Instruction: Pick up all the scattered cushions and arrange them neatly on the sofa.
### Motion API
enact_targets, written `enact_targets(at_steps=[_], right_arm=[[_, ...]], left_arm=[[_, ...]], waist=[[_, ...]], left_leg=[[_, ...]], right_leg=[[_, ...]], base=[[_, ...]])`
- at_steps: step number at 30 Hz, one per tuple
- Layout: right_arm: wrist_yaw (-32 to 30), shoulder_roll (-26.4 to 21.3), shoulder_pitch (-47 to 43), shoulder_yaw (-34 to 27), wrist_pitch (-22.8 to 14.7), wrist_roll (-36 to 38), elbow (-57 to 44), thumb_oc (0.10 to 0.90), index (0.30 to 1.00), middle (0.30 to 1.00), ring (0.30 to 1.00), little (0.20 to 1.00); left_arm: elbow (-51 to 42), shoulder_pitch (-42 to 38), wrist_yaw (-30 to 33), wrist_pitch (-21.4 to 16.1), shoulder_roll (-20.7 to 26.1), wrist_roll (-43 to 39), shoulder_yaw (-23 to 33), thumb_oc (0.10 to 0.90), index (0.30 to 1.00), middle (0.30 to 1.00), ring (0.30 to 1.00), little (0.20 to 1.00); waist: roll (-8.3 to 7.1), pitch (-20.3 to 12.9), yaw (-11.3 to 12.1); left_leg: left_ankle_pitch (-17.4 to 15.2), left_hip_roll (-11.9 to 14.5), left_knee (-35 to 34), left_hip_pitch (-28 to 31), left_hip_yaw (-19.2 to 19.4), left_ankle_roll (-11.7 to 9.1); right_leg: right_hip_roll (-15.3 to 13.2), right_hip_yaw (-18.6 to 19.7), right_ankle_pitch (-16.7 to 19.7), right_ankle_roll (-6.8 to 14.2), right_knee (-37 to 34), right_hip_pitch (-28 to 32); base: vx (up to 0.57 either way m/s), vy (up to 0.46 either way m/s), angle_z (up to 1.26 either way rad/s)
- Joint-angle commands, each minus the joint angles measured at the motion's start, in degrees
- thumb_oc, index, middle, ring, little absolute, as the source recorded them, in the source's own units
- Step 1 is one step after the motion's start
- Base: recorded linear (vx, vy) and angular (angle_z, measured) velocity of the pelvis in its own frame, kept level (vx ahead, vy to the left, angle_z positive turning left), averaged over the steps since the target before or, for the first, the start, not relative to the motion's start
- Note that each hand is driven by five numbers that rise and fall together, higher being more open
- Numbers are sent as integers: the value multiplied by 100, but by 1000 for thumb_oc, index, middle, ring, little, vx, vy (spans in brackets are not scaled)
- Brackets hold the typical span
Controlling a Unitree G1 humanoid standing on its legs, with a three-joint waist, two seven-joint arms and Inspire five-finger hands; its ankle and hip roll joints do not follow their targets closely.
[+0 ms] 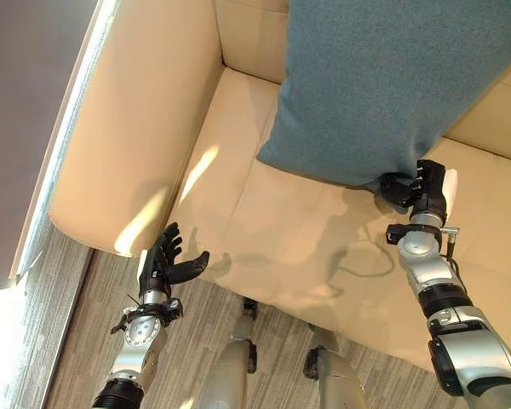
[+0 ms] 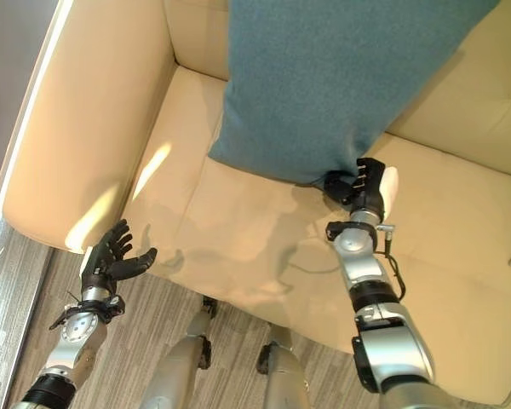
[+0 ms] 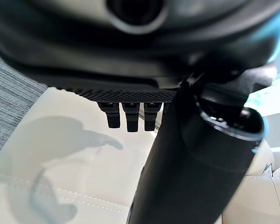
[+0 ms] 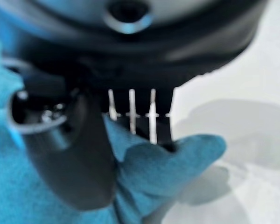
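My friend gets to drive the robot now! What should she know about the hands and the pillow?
Right hand: shut on the lower corner of the blue-grey cushion, thumb and fingers pinching the fabric.
Left hand: open, holding nothing, hanging by the front of the sofa's armrest above the floor.
Cushion: over the cream sofa, upper part against the backrest, held corner just above the seat.
Done: this cushion is picked up and brought to the sofa.
Left: probably settle it straight against the backrest, let go, then look round for other cushions.
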Motion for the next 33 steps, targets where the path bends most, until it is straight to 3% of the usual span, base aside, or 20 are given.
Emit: enact_targets(at_steps=[1, 6, 14, 17, 25, 33], right_arm=[[134, 24, -77, 372, -251, -293, -521, 800, 900, 900, 900, 900], [70, -311, 238, 124, -189, -368, -613, 800, 900, 900, 900, 900], [178, -590, 1291, -280, -99, -748, -1607, 800, 900, 900, 900, 900], [263, -528, 1687, -418, -122, -791, -1865, 800, 900, 900, 900, 900], [1178, 199, 3432, -823, -348, -362, -2618, 800, 900, 900, 900, 900], [1605, 617, 4290, -763, -296, -415, -2244, 800, 900, 900, 900, 900]], left_arm=[[-166, -21, 186, -441, 184, 148, 170, 800, 900, 900, 900, 900], [-248, 178, 96, -401, 221, 108, 230, 800, 900, 900, 900, 900], [-339, 547, -58, -167, 213, 242, 296, 800, 900, 900, 900, 900], [-389, 699, -134, -98, 218, 300, 319, 800, 900, 900, 900, 900], [-467, 1394, -513, 197, 149, 458, 583, 800, 900, 900, 900, 900], [-140, 1622, -662, 338, -13, 672, 725, 800, 900, 900, 900, 900]], waist=[[-208, -230, 43], [-287, -243, 1], [-556, -340, -177], [-596, -373, -239], [-714, -700, -435], [-746, -952, -516]], left_leg=[[-515, -227, 2, 138, 44, -264], [-545, -208, 2, 249, 41, -264], [-713, -115, 2, 854, 115, -210], [-765, -88, 2, 1055, 165, -192], [-998, -33, 2, 1937, 369, -90], [-1135, -20, 2, 2477, 487, -66]], right_leg=[[-155, -5, -401, 390, 26, 59], [-146, -42, -428, 397, 26, 185], [-84, -52, -547, 402, 26, 815], [-76, -60, -596, 403, 26, 1017], [-48, -69, -756, 398, 26, 1798], [-15, -84, -869, 383, 26, 2334]], base=[[0, 0, 0], [8, -5, 5], [37, -7, 3], [64, -1, 0], [56, 16, -10], [38, 19, -9]])
